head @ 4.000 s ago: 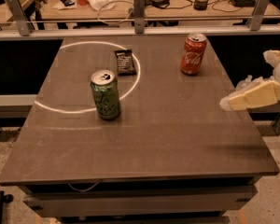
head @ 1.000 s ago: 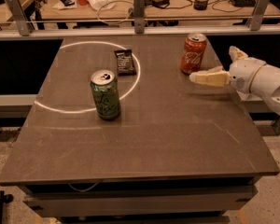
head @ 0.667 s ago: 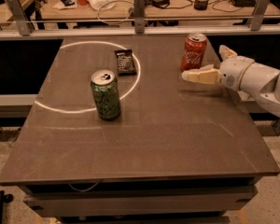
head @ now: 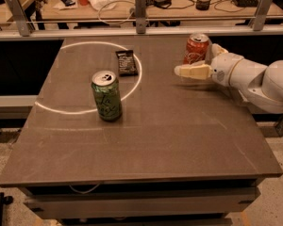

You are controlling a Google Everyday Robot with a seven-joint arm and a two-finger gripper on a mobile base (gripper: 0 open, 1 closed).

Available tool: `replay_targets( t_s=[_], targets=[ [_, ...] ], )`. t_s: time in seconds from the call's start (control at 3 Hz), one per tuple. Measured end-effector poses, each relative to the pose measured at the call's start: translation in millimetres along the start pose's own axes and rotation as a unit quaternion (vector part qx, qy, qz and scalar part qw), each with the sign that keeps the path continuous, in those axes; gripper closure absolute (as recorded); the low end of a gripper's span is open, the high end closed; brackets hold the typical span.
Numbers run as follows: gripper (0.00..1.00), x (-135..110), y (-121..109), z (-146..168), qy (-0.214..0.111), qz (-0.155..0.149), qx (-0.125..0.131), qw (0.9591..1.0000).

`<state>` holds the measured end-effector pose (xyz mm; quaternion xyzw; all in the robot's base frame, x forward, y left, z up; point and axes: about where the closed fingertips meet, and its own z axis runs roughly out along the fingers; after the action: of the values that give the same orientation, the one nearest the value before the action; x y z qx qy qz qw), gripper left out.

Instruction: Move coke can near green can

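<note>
The coke can (head: 196,47) is red with white script and a silver top, and stands upright at the back right of the table. The green can (head: 106,96) stands upright left of the table's middle, on the edge of a white ring. My gripper (head: 194,60) reaches in from the right and is open. One cream finger (head: 192,71) lies just in front of the coke can. The other finger (head: 218,49) shows at the can's right rear. The can stands between them and is not gripped.
A small black snack packet (head: 126,62) lies inside the white ring (head: 137,81), between the two cans. The dark table (head: 170,145) has a metal rail (head: 141,25) along its back edge. A cluttered desk lies beyond the rail.
The gripper has come in from the right edge of the table to the coke can and now straddles it. Both cans and the packet have stayed where they were.
</note>
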<state>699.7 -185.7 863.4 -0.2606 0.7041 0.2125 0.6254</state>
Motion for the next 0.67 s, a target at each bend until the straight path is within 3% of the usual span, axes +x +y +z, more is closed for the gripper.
replay_targets(
  t_s=[0.33, 0.67],
  targets=[
    [0.07, -0.4, -0.5, 11.9, -0.004, 0.002, -0.005, 1.0],
    [0.23, -1.7, -2.1, 18.4, -0.01, 0.0, -0.009, 0.9999]
  ],
)
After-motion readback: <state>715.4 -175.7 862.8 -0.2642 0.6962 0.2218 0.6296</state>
